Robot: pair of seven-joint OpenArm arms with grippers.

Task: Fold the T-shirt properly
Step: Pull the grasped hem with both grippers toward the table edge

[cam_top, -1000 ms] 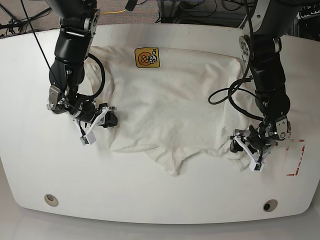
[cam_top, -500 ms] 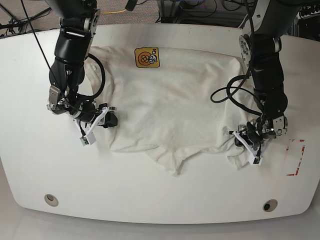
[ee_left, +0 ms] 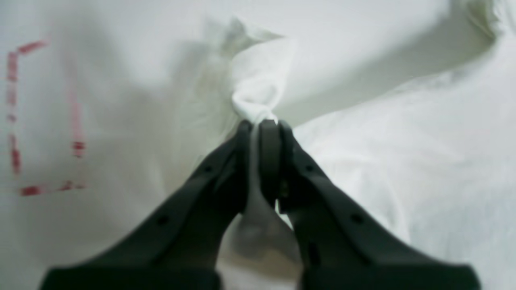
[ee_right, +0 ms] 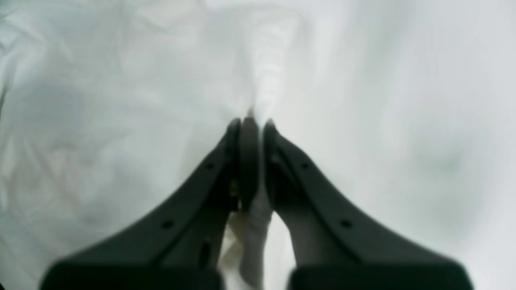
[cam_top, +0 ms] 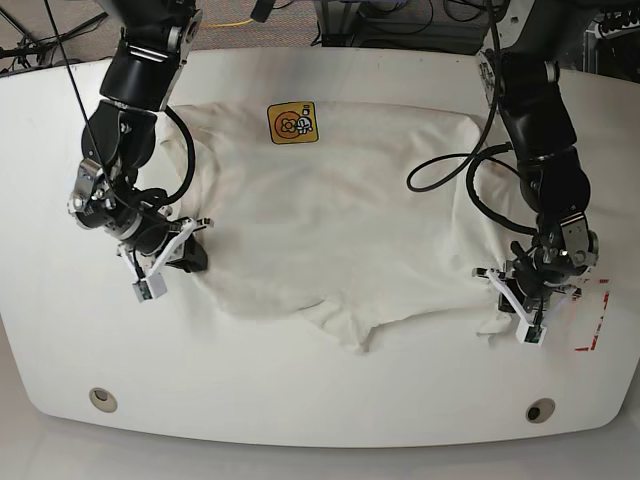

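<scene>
T-shirt (cam_top: 340, 220) off-white, cream tint, plain cloth; yellow-orange square badge (cam_top: 292, 122) with dark round print near top edge. Counter (cam_top: 300, 400) glossy white; broken red dashed rectangle marking (cam_top: 594, 318) at one side. Both end effectors, left (ee_left: 261, 123) and right (ee_right: 250, 121), matte black. Arm cables (cam_top: 445, 175) black.

A white table (cam_top: 330, 420) with rounded corners carries everything. The cream T-shirt (cam_top: 340, 220) lies spread over its middle, rumpled, with a yellow badge (cam_top: 292, 122) toward twelve o'clock and its ragged lower edge toward six. Red tape marks (cam_top: 597, 315) sit on the tabletop at about four o'clock. Two round holes (cam_top: 100, 398) are set in the surface near the front edge, at seven and five o'clock.
</scene>
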